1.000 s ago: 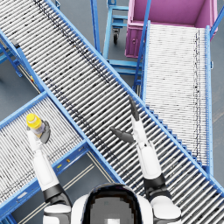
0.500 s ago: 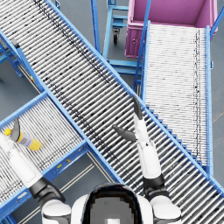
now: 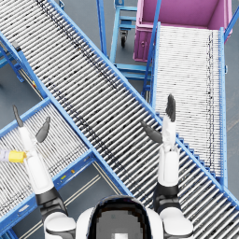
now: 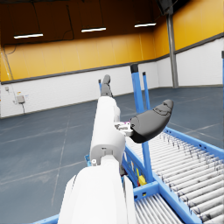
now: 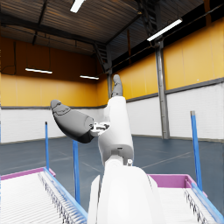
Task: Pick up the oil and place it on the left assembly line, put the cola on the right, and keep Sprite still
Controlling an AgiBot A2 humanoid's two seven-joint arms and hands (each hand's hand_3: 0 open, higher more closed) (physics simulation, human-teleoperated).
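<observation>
The left hand (image 3: 27, 134) is wide open. Its dark fingers (image 3: 17, 116) are spread apart and point away from the robot, and it holds nothing. In the left wrist view the same hand (image 4: 122, 122) shows one finger stretched straight along the arm and the thumb (image 4: 151, 122) standing far out to the side, with only air between them. The hand is raised over the left assembly line (image 3: 60, 140).

The oil (image 3: 10, 156) lies on its side on the roller surface of this line, at the very left edge of the head view, so only part of it shows. It has a pale body and a yellow base, and the base end points towards the left forearm, just beside it. The hand itself is apart from the bottle and does not touch it.

The right hand (image 3: 165, 128) is also open and empty, with one finger straight up and the thumb far out. The right wrist view shows this hand (image 5: 103, 122) the same way. It is over the upper right edge of the long middle conveyor (image 3: 93, 93), near the blue rail. The right assembly line (image 3: 186, 84) runs beyond it and ends at a pink bin (image 3: 142, 46).
</observation>
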